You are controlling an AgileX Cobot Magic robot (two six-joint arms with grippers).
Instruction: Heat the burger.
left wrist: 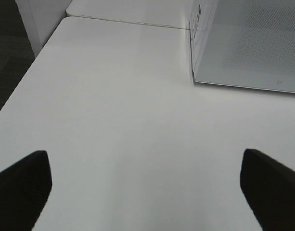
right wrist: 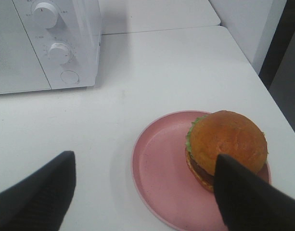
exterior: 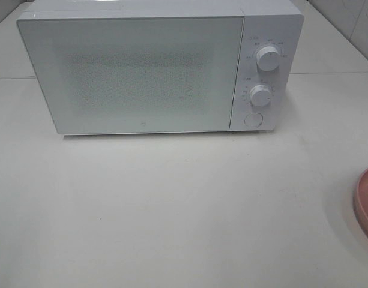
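Observation:
The burger [right wrist: 227,143], with a brown domed bun, dark filling and a bit of green, sits on the far side of a round pink plate [right wrist: 159,163] in the right wrist view. My right gripper [right wrist: 146,192] is open above the plate's near rim, one finger [right wrist: 248,197] in front of the burger. In the exterior high view only the plate's edge [exterior: 367,201] shows at the right; the burger is out of view there. The white microwave [exterior: 153,66] stands at the back, door shut. My left gripper [left wrist: 146,187] is open and empty over bare table, left of the microwave [left wrist: 253,43].
The microwave has two round knobs [exterior: 268,58] [exterior: 260,95] and a round button [exterior: 253,119] on its right panel. The white table's right edge [right wrist: 272,101] runs close to the plate. The table's left edge [left wrist: 22,86] drops to a dark floor.

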